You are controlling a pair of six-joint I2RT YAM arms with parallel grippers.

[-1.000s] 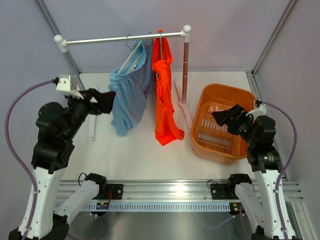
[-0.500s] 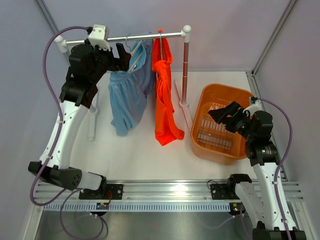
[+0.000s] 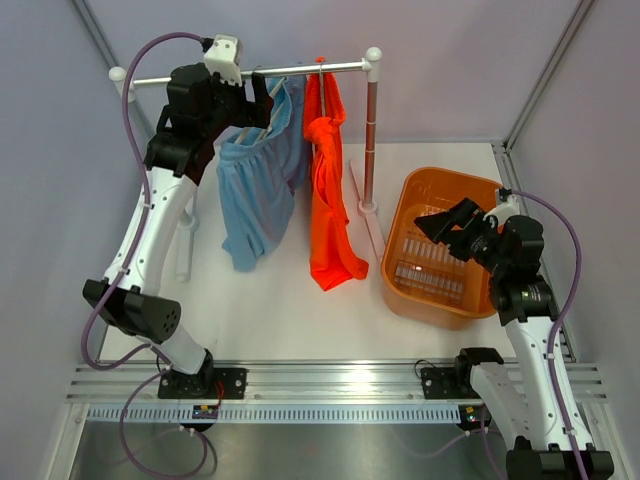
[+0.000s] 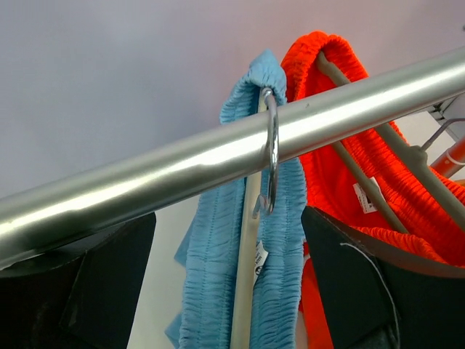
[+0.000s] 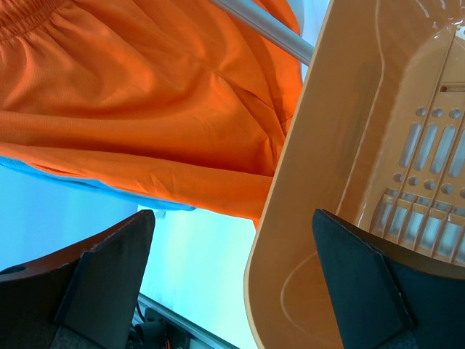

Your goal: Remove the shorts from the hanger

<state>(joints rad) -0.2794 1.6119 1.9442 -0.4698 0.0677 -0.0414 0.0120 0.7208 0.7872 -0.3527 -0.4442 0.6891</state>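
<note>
The light blue shorts (image 3: 258,190) hang on a hanger from the silver rail (image 3: 300,72); their gathered waistband (image 4: 280,276) drapes over the hanger, whose metal hook (image 4: 270,149) sits on the rail (image 4: 182,163). The orange shorts (image 3: 328,190) hang beside them on a second hanger (image 4: 378,185). My left gripper (image 3: 255,100) is open, raised at the rail, its jaws either side of the blue waistband without touching it. My right gripper (image 3: 440,225) is open and empty over the basket's left rim, and the orange shorts (image 5: 145,109) show in its wrist view.
An orange plastic basket (image 3: 480,185) stands right of the rack; its wall (image 5: 327,182) is close to my right gripper. The rack's red-brown post (image 3: 372,140) stands between the shorts and the basket. A white post (image 3: 185,250) stands at the left.
My left arm has moved level from beside the blue shorts to the rail and right to the blue hanger's hook. The right arm has shifted slightly.
</note>
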